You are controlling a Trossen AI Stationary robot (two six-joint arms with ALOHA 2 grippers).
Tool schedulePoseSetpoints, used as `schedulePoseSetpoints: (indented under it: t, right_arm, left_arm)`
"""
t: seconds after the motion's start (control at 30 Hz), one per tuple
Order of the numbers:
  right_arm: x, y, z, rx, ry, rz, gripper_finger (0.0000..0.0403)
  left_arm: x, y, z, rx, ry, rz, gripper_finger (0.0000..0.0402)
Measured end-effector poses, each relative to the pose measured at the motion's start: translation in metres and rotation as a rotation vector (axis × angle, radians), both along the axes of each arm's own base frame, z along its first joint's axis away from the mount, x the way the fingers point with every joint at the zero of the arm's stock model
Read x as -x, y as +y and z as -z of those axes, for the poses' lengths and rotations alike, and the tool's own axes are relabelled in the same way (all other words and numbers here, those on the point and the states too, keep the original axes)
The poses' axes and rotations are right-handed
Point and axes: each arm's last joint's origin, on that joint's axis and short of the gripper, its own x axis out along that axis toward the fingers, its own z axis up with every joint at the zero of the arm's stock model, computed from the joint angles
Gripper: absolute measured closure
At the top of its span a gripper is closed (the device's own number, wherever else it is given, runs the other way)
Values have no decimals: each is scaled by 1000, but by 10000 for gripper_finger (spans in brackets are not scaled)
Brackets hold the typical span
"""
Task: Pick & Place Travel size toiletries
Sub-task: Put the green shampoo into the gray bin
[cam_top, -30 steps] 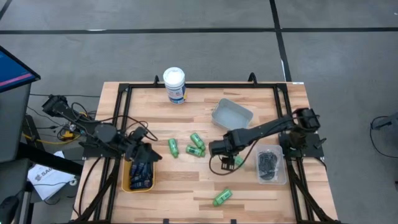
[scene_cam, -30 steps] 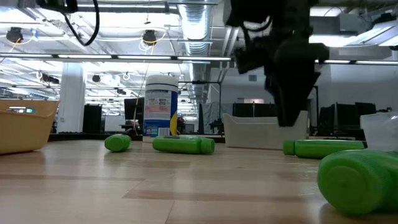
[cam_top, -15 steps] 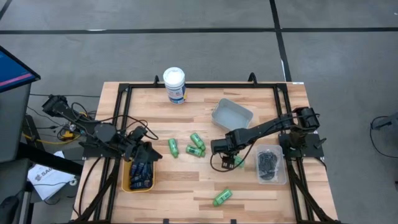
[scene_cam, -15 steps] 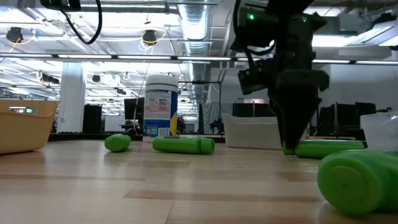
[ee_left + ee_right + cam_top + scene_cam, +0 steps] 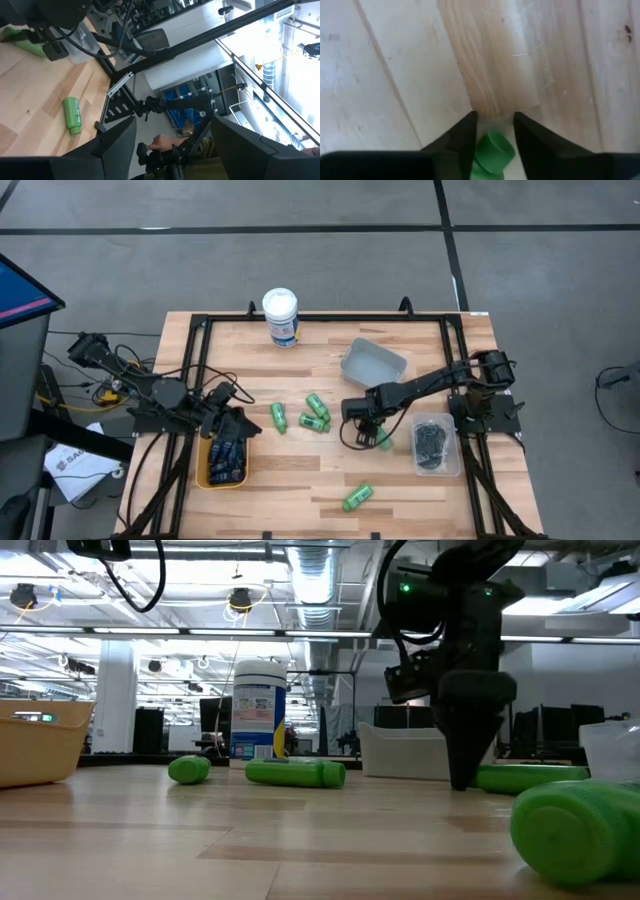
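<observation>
My right gripper (image 5: 370, 430) points down at the table's middle right, its fingertips (image 5: 461, 783) at table level, shut on the end of a bright green bottle (image 5: 383, 441) lying there. Three more green bottles (image 5: 314, 421) lie in a group to its left, and another (image 5: 357, 497) lies near the near edge. My left gripper (image 5: 172, 125) is open and hovers over the yellow bin (image 5: 205, 475), which holds dark navy tubes (image 5: 226, 460). Dark tins (image 5: 432, 442) sit in a clear container at the right. My right gripper has the green bottle's cap end (image 5: 492, 152) between its two fingers (image 5: 462, 137), which come from above, pointing down. The bottle lies flat on the table, its body (image 5: 530, 778) stretching away from the fingers.
A tall white canister with a blue label (image 5: 281, 317) stands at the far edge. A grey tray (image 5: 372, 363) sits just beyond the right gripper. A black frame (image 5: 300, 320) runs around the table. Bare wood shows between the bin and the near-edge bottle.
My right gripper has come straight down until its fingertips reach the table at the green bottle's end, shifting slightly toward the table's right as it sank. The bottles have stayed where they were, and the left arm has kept still.
</observation>
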Motion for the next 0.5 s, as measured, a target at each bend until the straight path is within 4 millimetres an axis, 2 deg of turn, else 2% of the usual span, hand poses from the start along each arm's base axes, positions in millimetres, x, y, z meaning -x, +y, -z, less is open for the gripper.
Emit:
schedulePoseSetpoints:
  t: [0.27, 0.5]
  right_arm:
    - [1, 0, -1, -14, -3, 7, 388]
    - [-4, -1, -11, -17, 9, 11, 398]
  left_arm:
    - [0, 0, 0, -9, -2, -13, 150]
    - [0, 1, 0, -31, -8, -29, 150]
